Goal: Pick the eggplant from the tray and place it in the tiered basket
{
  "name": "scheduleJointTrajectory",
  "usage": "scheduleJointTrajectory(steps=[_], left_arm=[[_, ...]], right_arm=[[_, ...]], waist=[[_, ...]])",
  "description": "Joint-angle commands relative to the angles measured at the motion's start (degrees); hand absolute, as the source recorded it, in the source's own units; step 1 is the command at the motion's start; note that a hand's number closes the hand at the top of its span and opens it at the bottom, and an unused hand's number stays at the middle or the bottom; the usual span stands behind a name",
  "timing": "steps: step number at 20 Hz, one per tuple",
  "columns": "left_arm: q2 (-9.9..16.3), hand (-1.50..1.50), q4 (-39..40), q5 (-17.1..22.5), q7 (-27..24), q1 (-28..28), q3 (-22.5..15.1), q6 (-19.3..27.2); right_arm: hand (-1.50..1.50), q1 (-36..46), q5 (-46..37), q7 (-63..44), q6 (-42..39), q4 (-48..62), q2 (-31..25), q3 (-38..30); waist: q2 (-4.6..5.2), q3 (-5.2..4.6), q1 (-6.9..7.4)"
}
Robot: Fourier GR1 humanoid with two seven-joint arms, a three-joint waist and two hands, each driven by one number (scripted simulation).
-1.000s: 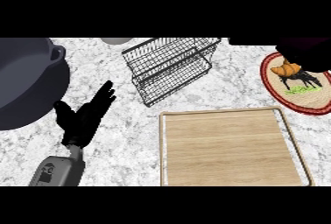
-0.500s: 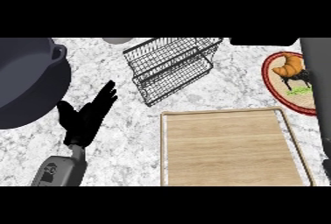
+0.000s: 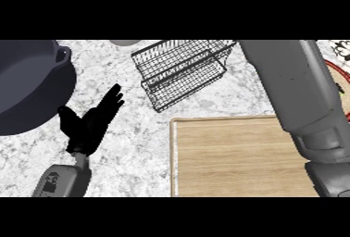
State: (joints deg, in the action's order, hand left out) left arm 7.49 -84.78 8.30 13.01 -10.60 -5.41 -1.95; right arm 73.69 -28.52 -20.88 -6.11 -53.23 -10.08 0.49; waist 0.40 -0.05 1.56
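The wooden tray point(image 3: 229, 162) lies at the lower middle, and no eggplant shows on it or anywhere else. Behind it on the marble counter stands the black wire tiered basket point(image 3: 179, 69), tilted in the view. My left hand point(image 3: 89, 122) is open with its fingers straight, resting on the counter to the left of the tray and basket. My right forearm point(image 3: 297, 102) rises from the lower right across the tray's right side and passes out of the top edge just right of the basket. Its hand is out of sight.
A large dark pot point(image 3: 27, 88) fills the left side, close to my left hand. A red-rimmed plate point(image 3: 340, 74) peeks out at the right edge behind the right forearm. A pale round object point(image 3: 124, 42) sits at the top edge.
My right forearm has swung in from the right edge toward the basket, now covering most of the plate. The left hand has stayed where it was.
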Motion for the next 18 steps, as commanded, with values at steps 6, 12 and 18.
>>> scheduleJointTrajectory(steps=[6, 12, 18], left_arm=[[-0.47, 0.0, 2.54, -0.15, 0.52, -2.06, 0.46, -0.37], [-1.01, 0.0, 0.16, -1.23, 1.08, -0.9, -1.22, -0.44], [-1.17, 0.0, -0.73, -1.07, 1.41, -1.67, -0.86, -0.56]], right_arm=[[1.5, 2.96, 7.48, 7.41, 8.6, 13.12, 9.3, -9.16], [-1.5, 4.9, 13.78, 19.77, 10.0, 23.04, 10.02, -6.43], [-1.5, 7.37, 18.35, 28.56, 17.32, 26.23, 10.07, -5.63]], waist=[[0.57, 0.03, 0.75], [0.65, 0.01, 2.3], [0.48, 0.01, 2.17]])
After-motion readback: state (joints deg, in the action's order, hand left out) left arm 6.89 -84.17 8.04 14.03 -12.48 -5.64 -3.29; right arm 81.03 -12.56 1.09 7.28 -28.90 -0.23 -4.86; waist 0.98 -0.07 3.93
